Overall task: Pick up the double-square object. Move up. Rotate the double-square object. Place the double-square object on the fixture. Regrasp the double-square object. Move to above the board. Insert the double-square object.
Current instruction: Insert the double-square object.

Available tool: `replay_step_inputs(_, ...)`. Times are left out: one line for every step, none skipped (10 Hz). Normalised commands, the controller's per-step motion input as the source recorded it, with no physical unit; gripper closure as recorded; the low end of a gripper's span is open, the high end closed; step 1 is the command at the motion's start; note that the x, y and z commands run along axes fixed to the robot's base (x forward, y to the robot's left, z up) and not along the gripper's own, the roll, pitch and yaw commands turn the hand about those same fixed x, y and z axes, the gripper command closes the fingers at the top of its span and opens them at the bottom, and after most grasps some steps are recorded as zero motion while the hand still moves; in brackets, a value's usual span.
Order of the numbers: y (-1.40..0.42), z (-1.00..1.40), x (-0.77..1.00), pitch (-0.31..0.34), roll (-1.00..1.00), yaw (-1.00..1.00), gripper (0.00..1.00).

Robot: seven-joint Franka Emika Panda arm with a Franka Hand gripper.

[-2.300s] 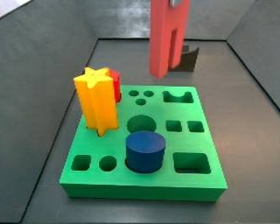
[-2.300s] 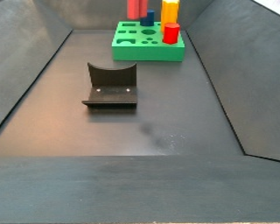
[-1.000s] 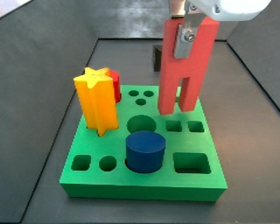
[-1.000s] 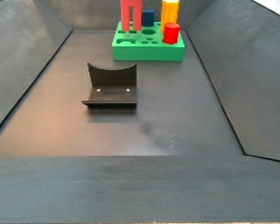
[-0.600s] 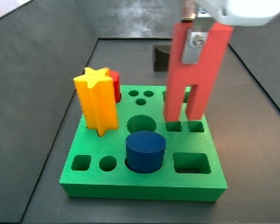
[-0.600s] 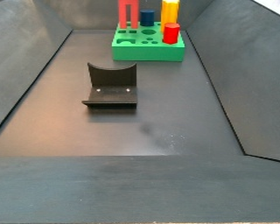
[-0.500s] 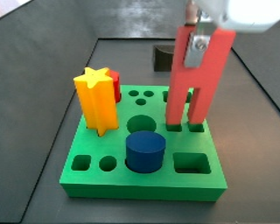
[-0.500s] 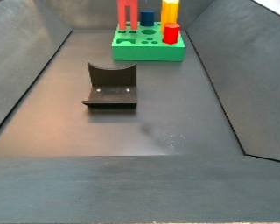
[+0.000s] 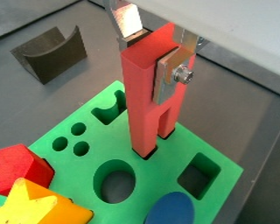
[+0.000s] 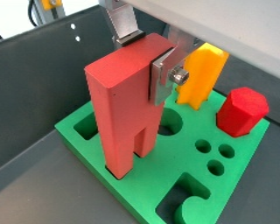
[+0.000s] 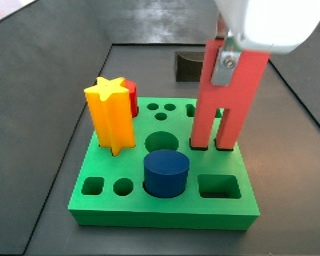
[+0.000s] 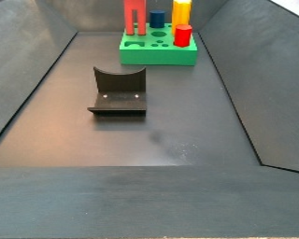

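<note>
Insertion stage, seen from beside the table. The double-square object (image 11: 227,95), a long flat red plastic block ending in two parallel square legs, stands upright over the board (image 11: 123,197), a thick green square slab with cut-out holes. Its leg tips sit at, or just entering, a pair of small square holes near the board's edge, as both wrist views show (image 9: 149,105) (image 10: 125,114). The block looks rigid and light, with smooth faces that could slip under a weak grip; its broad flat faces near the upper end appear the best place to hold it. The gripper (image 9: 154,54) is directly above the board, its silver plate fingers (image 10: 163,70) clamped against the block's upper part, spread no wider than its thickness. Also standing in the board are a yellow star-shaped prism (image 11: 109,112), a blue cylinder (image 11: 166,172) and a red polygonal peg (image 10: 241,110). The dark fixture (image 12: 117,91) sits well apart on the floor.
</note>
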Motion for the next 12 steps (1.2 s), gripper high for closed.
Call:
replay_step_inputs(0.00, -0.16, 0.21, 0.061, 0.00, -0.01, 1.00)
replay_step_inputs(0.00, -0.13, 0.26, 0.051, 0.00, 0.00, 1.00)
replay_step_inputs(-0.04, -0.14, 0.31, 0.060, 0.02, 0.00, 1.00)
replay_step_inputs(-0.11, -0.21, 0.10, 0.113, 0.08, 0.00, 1.00)
replay_step_inputs(-0.08, -0.23, -0.05, 0.106, 0.07, 0.00, 1.00)
replay_step_inputs(0.00, -0.15, -0.19, 0.054, 0.01, 0.00, 1.00)
replay_step_inputs(0.00, -0.09, -0.25, 0.037, 0.00, -0.02, 1.00)
replay_step_inputs(0.00, -0.07, -0.35, 0.026, 0.00, -0.08, 1.00)
replay_step_inputs(0.05, -0.10, -0.32, 0.000, 0.00, -0.03, 1.00)
replay_step_inputs(0.12, -0.08, -0.13, 0.000, -0.01, -0.03, 1.00)
replay_step_inputs(0.00, -0.14, -0.01, 0.000, 0.00, -0.05, 1.00)
replay_step_inputs(-0.11, -0.30, 0.04, 0.000, 0.03, -0.08, 1.00)
